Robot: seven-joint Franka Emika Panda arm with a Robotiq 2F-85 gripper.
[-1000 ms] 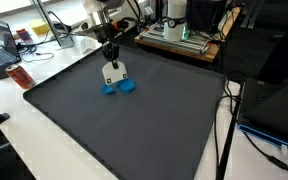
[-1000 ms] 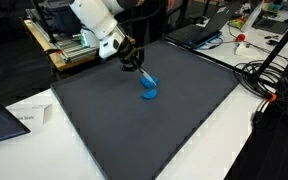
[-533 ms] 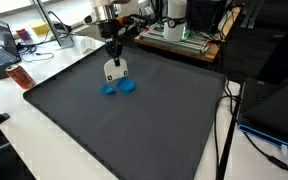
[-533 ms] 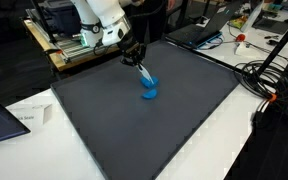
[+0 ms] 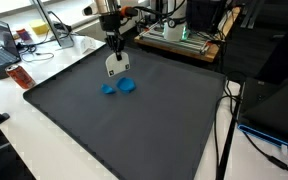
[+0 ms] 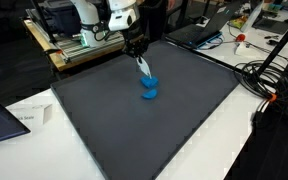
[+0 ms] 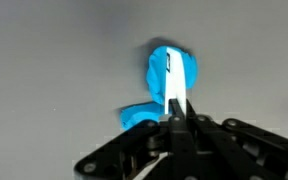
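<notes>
White card (image 5: pixel 115 66) tight between closed fingers (image 7: pixel 187 128), above blue pieces (image 5: pixel 127 85)

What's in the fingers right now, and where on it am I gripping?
A thin white piece, pinched at its top edge by the shut gripper; it hangs over the blue pieces on the dark mat.

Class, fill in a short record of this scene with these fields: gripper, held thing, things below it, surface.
gripper: shut on the white piece, pointing down
white piece: hangs from the jaws, off the mat
blue pieces: two, side by side on the mat, under the white piece
mat: dark grey, flat
</notes>
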